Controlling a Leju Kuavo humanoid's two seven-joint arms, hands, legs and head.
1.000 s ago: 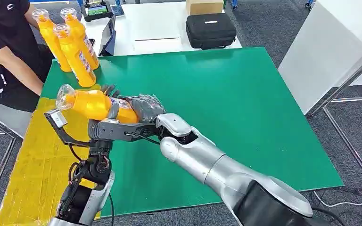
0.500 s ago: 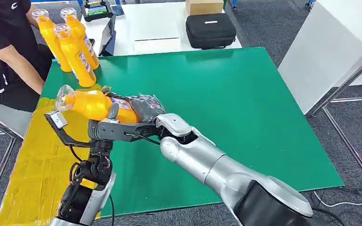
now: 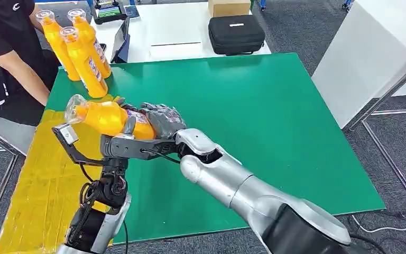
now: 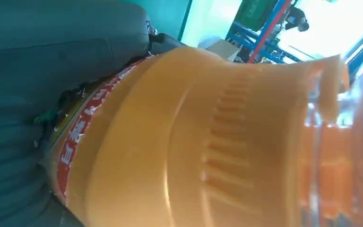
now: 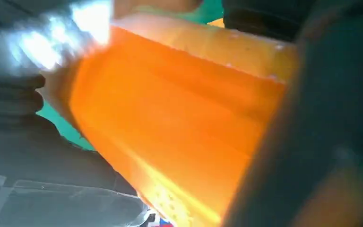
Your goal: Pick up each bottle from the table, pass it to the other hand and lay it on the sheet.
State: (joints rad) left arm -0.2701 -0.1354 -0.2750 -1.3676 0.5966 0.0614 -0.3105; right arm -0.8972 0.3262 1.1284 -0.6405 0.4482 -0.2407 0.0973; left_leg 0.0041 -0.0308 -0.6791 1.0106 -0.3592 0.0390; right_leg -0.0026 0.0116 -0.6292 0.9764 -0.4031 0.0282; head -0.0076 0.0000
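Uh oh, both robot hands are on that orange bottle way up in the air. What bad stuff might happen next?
1. The bottle is mid-handover, lying sideways above the table between the left robot hand and the right robot hand. If one lets go too early, it may drop.
2. Three bottles stand close by near the green mat corner; a swing could topple them.
3. A person's arm is near and might get bumped.

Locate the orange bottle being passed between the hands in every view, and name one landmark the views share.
Head view: the orange bottle lies sideways at left centre, clear cap toward the yellow sheet, with the left hand beneath it and the right hand at its base.
Left wrist view: the bottle spans most of the picture.
Right wrist view: its orange body spans the centre.
Shared landmark: the green table.
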